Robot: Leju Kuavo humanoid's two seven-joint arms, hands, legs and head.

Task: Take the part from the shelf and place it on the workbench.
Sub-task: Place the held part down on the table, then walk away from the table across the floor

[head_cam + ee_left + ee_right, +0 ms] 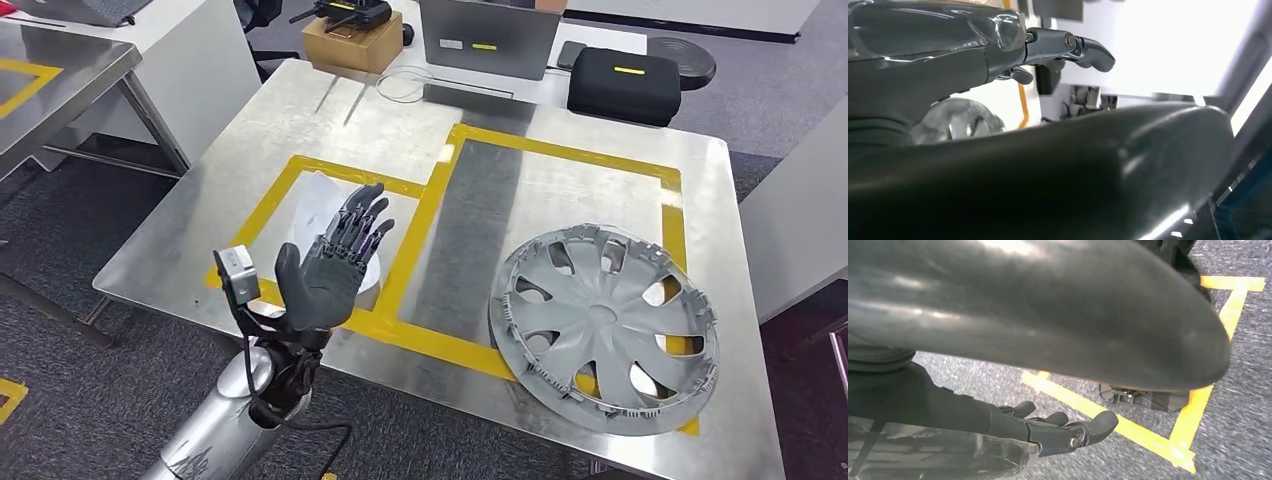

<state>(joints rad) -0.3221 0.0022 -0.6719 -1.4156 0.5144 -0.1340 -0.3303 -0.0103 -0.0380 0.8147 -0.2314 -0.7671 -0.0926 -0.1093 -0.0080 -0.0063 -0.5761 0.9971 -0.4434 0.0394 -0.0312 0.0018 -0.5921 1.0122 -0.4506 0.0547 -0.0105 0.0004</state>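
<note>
A silver wheel cover (605, 328) lies flat on the metal workbench (300, 130), near its front right corner, partly over the yellow tape outline. My left hand (335, 262) is raised over the smaller taped box at the front left, fingers spread and holding nothing, well to the left of the wheel cover. The left wrist view shows its thumb and fingers (1068, 47) extended, with the wheel cover (955, 120) blurred behind. My right hand (1058, 430) hangs over grey carpet, its fingers loosely extended and apart, with nothing in them.
At the back of the workbench stand a laptop (490, 38), a black case (625, 85), a cardboard box (352, 42) with a controller on it, and a coiled cable. Another metal table (60, 70) stands at the left. Yellow floor tape (1128, 430) runs below my right hand.
</note>
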